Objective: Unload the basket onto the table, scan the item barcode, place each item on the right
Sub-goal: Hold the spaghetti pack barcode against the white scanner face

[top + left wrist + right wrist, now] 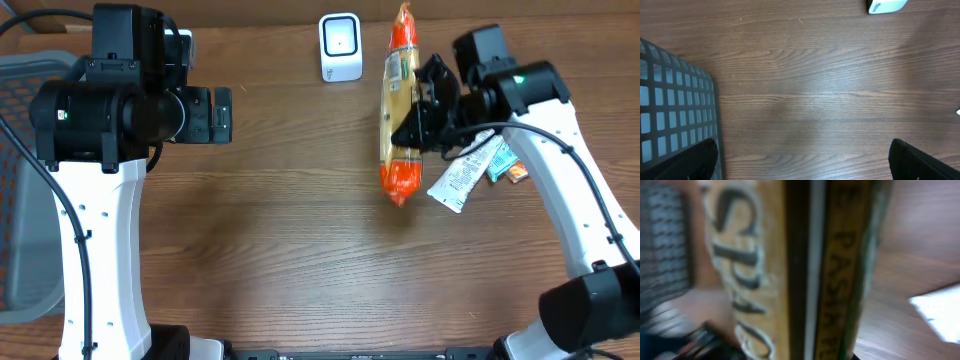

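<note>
The spaghetti packet [397, 95], a long yellow pack with orange ends, is gripped across its middle by the right jaws, which stand narrowly parted and pinch it from the right side. The right arm [560, 150] reaches in from the near right corner to hold it. From overhead the packet runs lengthwise away from the near edge, its far end just to the right of the white barcode scanner [340, 46], which stands near the far edge of the wooden surface [280, 230]; packet and scanner sit close but apart. The packet is held up well clear of the surface. The right wrist camera is filled by the packet [765, 270], blurred and very near, with large dark lettering and the word "PASTA" along a yellow strip; a white patch [940, 310] at the right edge may be one of the sachets. A white sachet [462, 178] and a smaller teal and orange one [508, 168] lie just right of the packet's near end, under the right arm. The left jaws are spread fully wide and hold nothing, their dark fingertips [690, 162] showing at the bottom corners of the left wrist view above bare wood, with the grey mesh basket [670, 110] at the left and a corner of the scanner [885, 5] at the top.
</note>
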Controlling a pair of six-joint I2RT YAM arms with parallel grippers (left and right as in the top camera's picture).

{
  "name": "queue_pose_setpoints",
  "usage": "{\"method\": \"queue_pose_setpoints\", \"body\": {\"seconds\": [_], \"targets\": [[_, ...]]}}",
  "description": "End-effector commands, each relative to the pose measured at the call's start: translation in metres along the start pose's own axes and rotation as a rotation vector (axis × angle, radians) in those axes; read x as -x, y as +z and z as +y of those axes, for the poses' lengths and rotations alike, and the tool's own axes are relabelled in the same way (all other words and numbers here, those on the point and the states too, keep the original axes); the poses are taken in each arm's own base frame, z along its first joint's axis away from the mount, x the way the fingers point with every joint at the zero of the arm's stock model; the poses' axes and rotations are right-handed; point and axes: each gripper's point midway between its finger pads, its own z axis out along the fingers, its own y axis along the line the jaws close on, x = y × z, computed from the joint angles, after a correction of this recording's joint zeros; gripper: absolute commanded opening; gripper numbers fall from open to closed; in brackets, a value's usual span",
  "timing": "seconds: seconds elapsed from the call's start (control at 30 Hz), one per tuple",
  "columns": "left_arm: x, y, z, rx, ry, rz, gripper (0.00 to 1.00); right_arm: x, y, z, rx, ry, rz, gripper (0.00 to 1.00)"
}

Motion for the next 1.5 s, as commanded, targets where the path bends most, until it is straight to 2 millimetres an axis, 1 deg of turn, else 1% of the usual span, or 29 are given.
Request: {"method": "queue_pose_setpoints", "body": {"seconds": [0.0, 0.07, 0.13, 0.2, 0.3, 0.4, 0.5, 0.63, 0.73, 0.87, 1.1, 1.2, 1.47], "targets": [[0.002, -0.001, -0.002, -0.002, 0.024, -0.006, 1.00, 0.056, -0.044, -0.001, -0.275, -0.062, -0.230, 0.03], [0.002, -0.001, -0.002, -0.002, 0.024, -0.006, 1.00, 0.078, -0.045, -0.009, -0.424, -0.111, -0.270, 0.03], [0.002, -0.001, -0.002, -0.002, 0.024, -0.006, 1.00, 0.099, -0.039, -0.016, -0.543, -0.166, -0.304, 0.03], [0.002, -0.001, -0.002, -0.002, 0.024, -0.006, 1.00, 0.118, -0.026, -0.025, -0.658, -0.221, -0.332, 0.03], [0.002, -0.001, -0.002, -0.002, 0.024, -0.006, 1.00, 0.142, -0.007, -0.043, -0.836, -0.298, -0.355, 0.03], [0.002, -0.001, -0.002, -0.002, 0.024, -0.006, 1.00, 0.165, 0.004, -0.056, -0.996, -0.352, -0.399, 0.03], [0.002, -0.001, -0.002, -0.002, 0.024, -0.006, 1.00, 0.188, 0.020, -0.059, -1.062, -0.442, -0.429, 0.03], [0.002, -0.001, -0.002, -0.002, 0.024, -0.006, 1.00, 0.209, 0.043, -0.061, -1.086, -0.555, -0.435, 0.04], [0.002, -0.001, -0.002, -0.002, 0.024, -0.006, 1.00, 0.218, 0.053, -0.069, -1.161, -0.625, -0.415, 0.04], [0.002, -0.001, -0.002, -0.002, 0.024, -0.006, 1.00, 0.227, 0.056, -0.083, -1.291, -0.625, -0.417, 0.03], [0.002, -0.001, -0.002, -0.002, 0.024, -0.006, 1.00, 0.221, 0.083, -0.104, -1.342, -0.634, -0.348, 0.03], [0.002, -0.001, -0.002, -0.002, 0.024, -0.006, 1.00, 0.218, 0.088, -0.107, -1.346, -0.638, -0.334, 0.04], [0.002, -0.001, -0.002, -0.002, 0.024, -0.006, 1.00, 0.215, 0.092, -0.107, -1.346, -0.647, -0.321, 0.04]]}}
